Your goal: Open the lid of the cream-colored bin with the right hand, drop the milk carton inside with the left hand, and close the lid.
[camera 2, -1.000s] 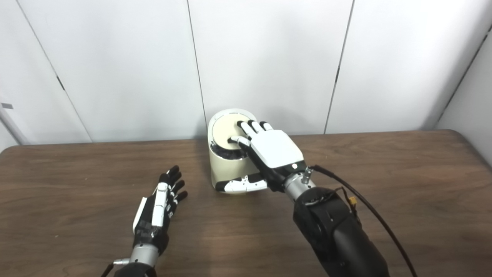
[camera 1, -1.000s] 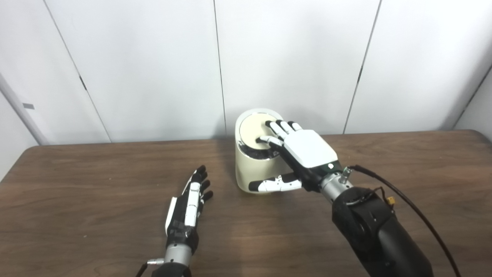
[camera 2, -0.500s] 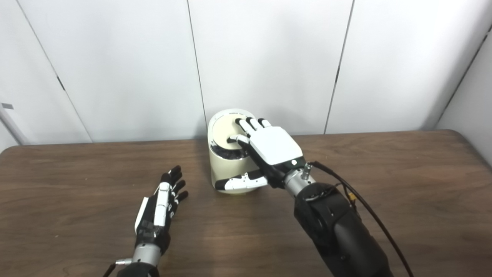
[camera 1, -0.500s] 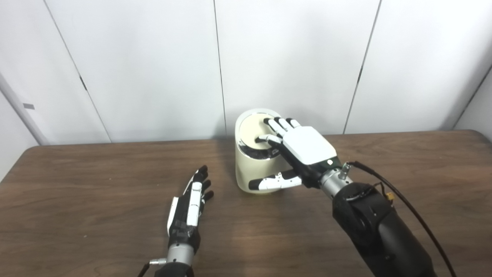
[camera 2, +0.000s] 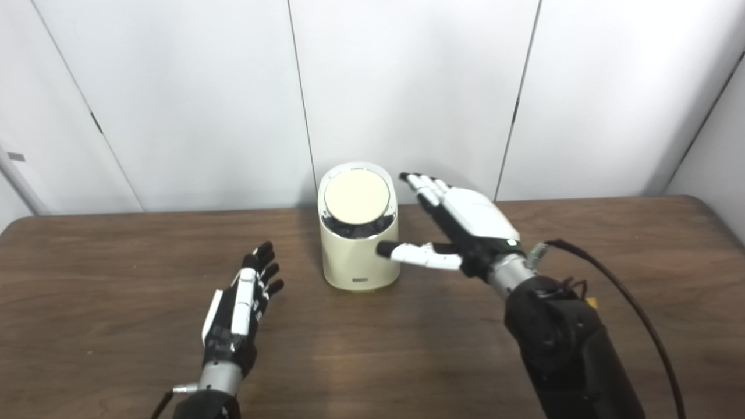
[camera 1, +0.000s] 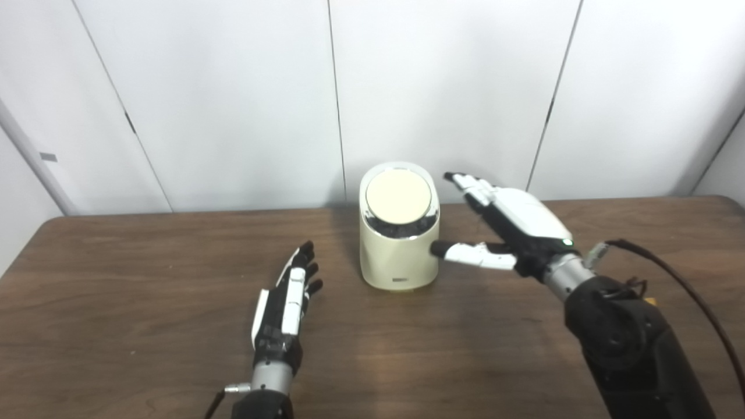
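The cream-colored bin (camera 1: 398, 256) stands upright at the back middle of the table, its round lid (camera 1: 398, 195) shut flat on top. My right hand (camera 1: 512, 221) is open just right of the bin, fingers spread, thumb tip close to the bin's right side, off the lid. My left hand (camera 1: 288, 299) is open and empty, held above the table to the front left of the bin. No milk carton is in view.
The brown wooden table (camera 1: 145, 302) runs wide to both sides. White wall panels (camera 1: 233, 87) stand right behind the bin. A black cable (camera 1: 687, 291) trails from my right wrist.
My right hand has lifted off the lid and moved to the right of the bin. The lid now sits flat and the bin stands straight. The camera has shifted slightly.
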`<state>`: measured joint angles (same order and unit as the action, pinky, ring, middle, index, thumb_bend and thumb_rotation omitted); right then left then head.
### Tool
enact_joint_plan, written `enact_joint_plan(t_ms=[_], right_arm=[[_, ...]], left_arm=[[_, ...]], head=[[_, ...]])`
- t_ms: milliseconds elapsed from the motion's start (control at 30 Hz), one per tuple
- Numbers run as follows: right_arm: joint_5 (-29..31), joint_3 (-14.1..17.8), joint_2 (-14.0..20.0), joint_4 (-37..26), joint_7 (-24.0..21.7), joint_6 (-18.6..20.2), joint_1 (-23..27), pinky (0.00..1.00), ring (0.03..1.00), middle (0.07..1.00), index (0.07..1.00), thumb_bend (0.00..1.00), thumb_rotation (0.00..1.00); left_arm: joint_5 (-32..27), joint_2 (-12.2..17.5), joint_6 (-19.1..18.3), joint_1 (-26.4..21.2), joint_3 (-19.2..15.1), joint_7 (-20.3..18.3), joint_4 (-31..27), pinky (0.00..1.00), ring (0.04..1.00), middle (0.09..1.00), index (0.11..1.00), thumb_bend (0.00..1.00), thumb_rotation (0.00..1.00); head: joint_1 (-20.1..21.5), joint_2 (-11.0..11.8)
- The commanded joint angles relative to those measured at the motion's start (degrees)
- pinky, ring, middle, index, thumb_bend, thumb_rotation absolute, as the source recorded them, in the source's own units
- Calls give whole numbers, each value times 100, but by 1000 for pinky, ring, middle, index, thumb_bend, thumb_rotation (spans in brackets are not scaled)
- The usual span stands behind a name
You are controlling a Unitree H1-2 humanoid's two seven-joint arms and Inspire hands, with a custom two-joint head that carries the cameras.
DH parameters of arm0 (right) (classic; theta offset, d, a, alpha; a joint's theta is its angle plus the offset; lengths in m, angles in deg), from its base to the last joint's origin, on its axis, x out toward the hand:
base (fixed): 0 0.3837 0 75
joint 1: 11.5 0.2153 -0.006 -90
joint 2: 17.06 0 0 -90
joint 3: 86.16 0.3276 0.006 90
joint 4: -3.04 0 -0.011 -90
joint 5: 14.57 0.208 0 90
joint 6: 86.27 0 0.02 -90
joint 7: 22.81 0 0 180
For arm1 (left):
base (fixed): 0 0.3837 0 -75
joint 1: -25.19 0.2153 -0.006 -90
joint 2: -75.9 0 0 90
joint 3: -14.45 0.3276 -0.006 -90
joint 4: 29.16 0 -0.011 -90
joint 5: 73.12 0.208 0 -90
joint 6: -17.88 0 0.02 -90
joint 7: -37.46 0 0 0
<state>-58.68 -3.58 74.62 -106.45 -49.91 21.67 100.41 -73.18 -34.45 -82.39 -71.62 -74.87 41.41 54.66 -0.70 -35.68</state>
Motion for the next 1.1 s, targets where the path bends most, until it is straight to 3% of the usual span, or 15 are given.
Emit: enact_joint_plan(t_ms=[0,100,267,400,500,667,767,967,1067], right_arm=[[290,204,21,-35,248,12,24,978,1000,1000,1000,629,972],[761,512,-34,154,493,-15,-281,971,1000,1000,1000,631,967],[1174,707,-240,388,1011,-136,-765,958,1000,1000,1000,621,999],[1602,931,-579,725,1915,-783,-1102,894,954,975,961,591,1000],[1961,1088,-796,810,2342,-1096,-1277,848,907,932,924,562,1000],[2762,1332,-864,834,2450,-1283,-1489,824,906,934,925,606,1000],[3305,1487,-802,947,2393,-1462,-1612,889,951,957,938,607,1000],[3634,1575,-711,1120,2486,-1887,-1883,905,953,955,941,645,1000],[3768,1567,-689,993,2455,-1889,-2079,899,951,956,940,648,1000]], left_arm=[[100,87,115,-214,-6,-12,-234,899,939,952,953,627,951],[206,215,124,-249,2,-7,-237,919,934,946,949,616,976],[176,432,155,-235,15,-113,-153,947,941,950,946,584,965],[166,658,280,-36,23,-228,-262,947,937,949,953,564,970],[-34,790,550,167,-106,-344,-281,956,934,946,953,580,938],[-264,984,803,476,-329,-480,-455,949,951,955,972,554,912],[-281,1086,890,693,-454,-499,-571,948,946,954,974,511,961],[-347,1053,1202,1027,-599,-470,-506,927,931,939,951,509,947],[-277,1033,1437,1170,-579,-464,-453,938,938,942,957,519,938]], head=[[-3,-14],[9,11],[27,24],[101,35],[162,44],[200,40],[220,48],[241,70],[255,72]])
